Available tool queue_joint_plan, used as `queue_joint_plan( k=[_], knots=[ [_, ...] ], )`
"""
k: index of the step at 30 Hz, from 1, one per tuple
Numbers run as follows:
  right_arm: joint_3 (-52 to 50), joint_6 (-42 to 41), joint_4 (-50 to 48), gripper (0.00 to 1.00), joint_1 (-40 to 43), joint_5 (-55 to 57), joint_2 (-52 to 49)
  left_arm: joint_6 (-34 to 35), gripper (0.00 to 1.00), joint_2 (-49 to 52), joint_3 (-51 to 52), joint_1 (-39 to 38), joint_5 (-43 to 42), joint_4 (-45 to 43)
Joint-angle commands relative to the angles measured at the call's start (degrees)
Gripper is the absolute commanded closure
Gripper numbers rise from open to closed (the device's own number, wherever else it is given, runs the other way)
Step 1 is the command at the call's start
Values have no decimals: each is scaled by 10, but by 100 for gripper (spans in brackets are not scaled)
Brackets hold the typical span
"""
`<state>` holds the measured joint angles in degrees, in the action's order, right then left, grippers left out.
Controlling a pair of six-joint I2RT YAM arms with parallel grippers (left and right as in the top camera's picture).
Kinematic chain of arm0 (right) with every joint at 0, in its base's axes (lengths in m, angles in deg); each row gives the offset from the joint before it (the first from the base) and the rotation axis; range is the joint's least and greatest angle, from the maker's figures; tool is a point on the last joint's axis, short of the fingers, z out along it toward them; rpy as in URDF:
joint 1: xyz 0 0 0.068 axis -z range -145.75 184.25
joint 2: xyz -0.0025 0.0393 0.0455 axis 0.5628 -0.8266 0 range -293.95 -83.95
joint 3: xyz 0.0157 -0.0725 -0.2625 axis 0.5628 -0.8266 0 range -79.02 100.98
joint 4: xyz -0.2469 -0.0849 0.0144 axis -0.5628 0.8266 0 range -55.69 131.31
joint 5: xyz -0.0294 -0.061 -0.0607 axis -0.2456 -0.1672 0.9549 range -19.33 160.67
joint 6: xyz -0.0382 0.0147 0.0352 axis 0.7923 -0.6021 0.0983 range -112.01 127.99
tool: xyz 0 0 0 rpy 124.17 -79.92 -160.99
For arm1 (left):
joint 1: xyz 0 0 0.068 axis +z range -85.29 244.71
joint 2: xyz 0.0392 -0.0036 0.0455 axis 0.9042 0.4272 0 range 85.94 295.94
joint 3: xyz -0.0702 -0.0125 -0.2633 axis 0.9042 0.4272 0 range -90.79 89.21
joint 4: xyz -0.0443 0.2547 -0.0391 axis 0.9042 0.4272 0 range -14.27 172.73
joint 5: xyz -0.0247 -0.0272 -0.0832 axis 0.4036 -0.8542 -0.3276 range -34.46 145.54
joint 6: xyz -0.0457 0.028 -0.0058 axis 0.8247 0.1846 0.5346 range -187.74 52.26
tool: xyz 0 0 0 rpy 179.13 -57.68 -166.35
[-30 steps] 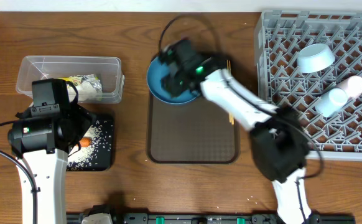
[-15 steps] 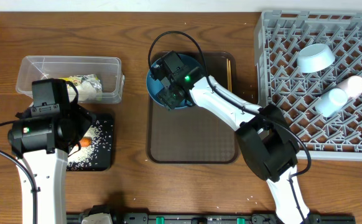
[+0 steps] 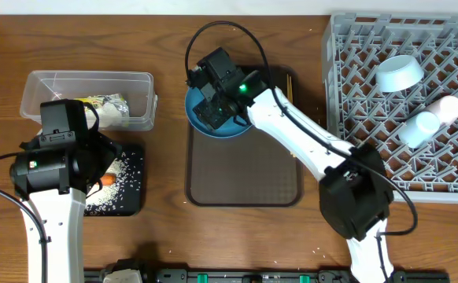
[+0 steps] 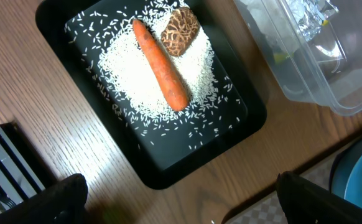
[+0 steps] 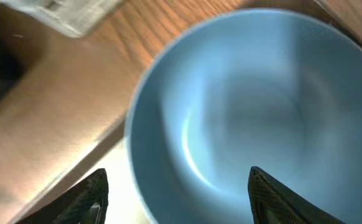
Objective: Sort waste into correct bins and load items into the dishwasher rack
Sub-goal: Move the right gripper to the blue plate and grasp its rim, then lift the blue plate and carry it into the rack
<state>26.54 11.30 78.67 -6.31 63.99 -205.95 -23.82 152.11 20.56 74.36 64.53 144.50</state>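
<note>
The left gripper hangs wide apart and empty over the black tray, where the carrot and brown lump lie on scattered rice. Farther back, the right gripper, fingers apart and clamping nothing, hovers at the blue dish on the brown serving tray. The wrapper sits in the clear tub. The small bowl, light blue cup and whitish cup lie in the rack.
</note>
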Motion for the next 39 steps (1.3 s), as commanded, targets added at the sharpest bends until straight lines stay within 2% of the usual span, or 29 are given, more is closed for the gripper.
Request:
queue_joint_plan(
  k=[1, 5, 14, 19, 23, 26, 35, 39],
  knots=[
    [-3, 22, 9, 35, -23, -24, -7, 9, 2, 0, 2, 3, 7, 2],
    [-10, 46, 2, 35, -37, -24, -33, 9, 2, 1, 2, 3, 7, 2],
    [-10, 45, -5, 36, -44, 28, -93, 9, 2, 0, 2, 3, 7, 2],
    [-10, 44, -4, 57, -45, 28, -109, 9, 2, 0, 2, 3, 7, 2],
    [-6, 38, -5, 84, -45, 28, -107, 9, 2, 0, 2, 3, 7, 2],
    [5, 22, -3, 99, -45, 28, -106, 9, 2, 0, 2, 3, 7, 2],
    [126, -33, 93, 99, -42, 27, -102, 9, 2, 0, 2, 3, 7, 2],
    [209, -91, 165, 99, -20, 28, -87, 9, 2, 0, 2, 3, 7, 2]
  ],
)
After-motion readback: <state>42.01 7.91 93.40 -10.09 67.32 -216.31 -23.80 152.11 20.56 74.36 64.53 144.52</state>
